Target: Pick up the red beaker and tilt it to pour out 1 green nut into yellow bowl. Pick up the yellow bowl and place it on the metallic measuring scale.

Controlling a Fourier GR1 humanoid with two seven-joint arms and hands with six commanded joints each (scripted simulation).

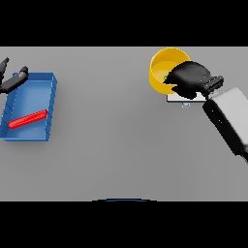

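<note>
Currently, bowl: round yellow bowl (163,65) sits over the flat metallic measuring scale (175,98), far right on the grey table (116,145).
Right robot hand (190,80): curled over the bowl's near rim.
Left robot hand (10,80): fingers relaxed, beside the blue tray (30,136).
Handling: likely light, rigid, smooth; hold by the rim.
Beaker: red beaker (28,118) lies in the tray.

A single view is given, taken from the robot's head and aimed steeply down at the grey surface (121,145) from moderate height. The blue tray (52,104) is framed at far left, the yellow bowl (160,65) at upper right; no second view is supplied for overlap
</note>
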